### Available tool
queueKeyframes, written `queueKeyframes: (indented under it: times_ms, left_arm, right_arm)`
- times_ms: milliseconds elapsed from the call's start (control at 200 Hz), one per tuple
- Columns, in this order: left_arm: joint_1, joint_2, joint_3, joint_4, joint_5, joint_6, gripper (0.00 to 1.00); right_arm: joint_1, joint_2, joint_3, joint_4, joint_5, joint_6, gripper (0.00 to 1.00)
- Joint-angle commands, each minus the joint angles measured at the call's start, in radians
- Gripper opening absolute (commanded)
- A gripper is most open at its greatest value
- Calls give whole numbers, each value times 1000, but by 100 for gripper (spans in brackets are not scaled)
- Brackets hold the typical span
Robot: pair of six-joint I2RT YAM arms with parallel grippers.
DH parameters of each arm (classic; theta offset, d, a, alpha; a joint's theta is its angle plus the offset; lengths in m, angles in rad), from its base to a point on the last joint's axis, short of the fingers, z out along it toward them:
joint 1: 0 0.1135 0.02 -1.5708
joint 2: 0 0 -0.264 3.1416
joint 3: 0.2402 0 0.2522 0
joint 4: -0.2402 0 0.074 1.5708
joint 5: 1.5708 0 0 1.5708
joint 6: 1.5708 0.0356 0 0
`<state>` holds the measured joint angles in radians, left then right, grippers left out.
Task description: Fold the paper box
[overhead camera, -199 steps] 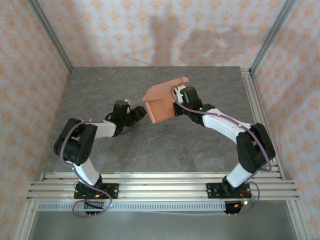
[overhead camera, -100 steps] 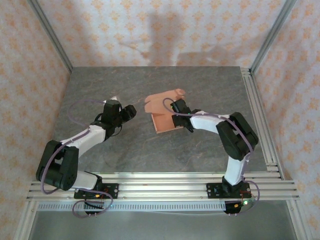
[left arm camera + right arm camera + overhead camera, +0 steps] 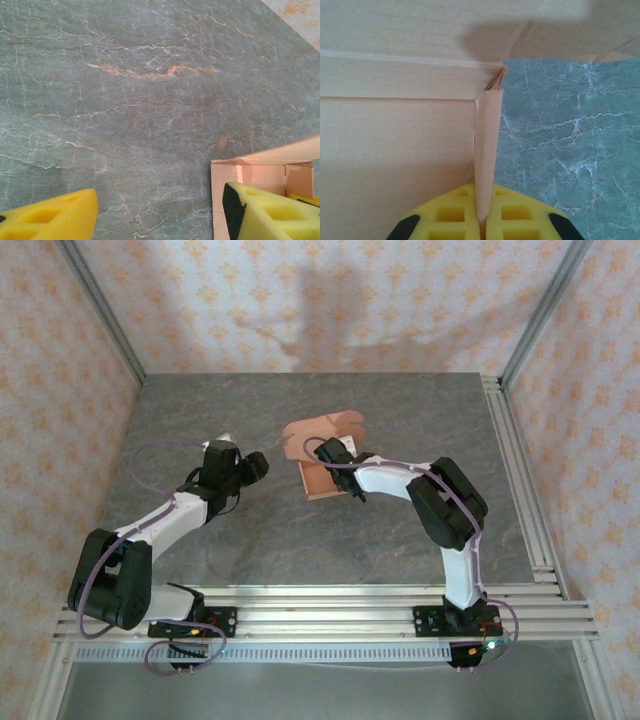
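The salmon-orange paper box point(image 3: 322, 452) lies partly folded on the grey stone table, a rounded flap at its far end. My right gripper point(image 3: 336, 462) is shut on one thin upright wall of the box point(image 3: 488, 150), the card pinched between both yellow pads point(image 3: 455, 217). My left gripper point(image 3: 262, 464) stands open to the left of the box, apart from it. In the left wrist view a corner of the box point(image 3: 250, 172) sits behind the right yellow finger point(image 3: 270, 212), with bare table between the two fingers.
The grey marble table point(image 3: 250, 410) has aluminium rails along its right side point(image 3: 515, 470) and near edge point(image 3: 320, 610). Patterned walls close in the back and both sides. Free room lies left of and behind the box.
The right arm has pulled the box down from a raised tilt and drawn it leftward and nearer. The left arm swung out to the left and away from the box.
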<state>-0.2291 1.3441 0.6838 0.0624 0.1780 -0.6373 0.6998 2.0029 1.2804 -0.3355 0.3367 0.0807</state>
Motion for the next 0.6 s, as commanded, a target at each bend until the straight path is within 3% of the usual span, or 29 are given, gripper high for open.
queueKeyframes:
  times_ms: [0, 80, 270, 440, 596]
  left_arm:
    - [6, -22, 10, -19, -19, 27, 68]
    - [6, -18, 11, -12, -9, 28, 68]
    - [6, -17, 10, -5, 3, 29, 68]
    - [6, -28, 8, -13, 0, 41, 69]
    - [6, -27, 14, 0, 16, 91, 73]
  right_arm:
    - [-4, 27, -21, -92, -15, 32, 1]
    - [-17, -24, -22, -62, -73, 34, 7]
    - [-71, -118, -35, 19, -255, 55, 40]
    - [-89, -185, -52, 30, -279, 36, 51]
    - [-131, -274, -105, 79, -373, 34, 59]
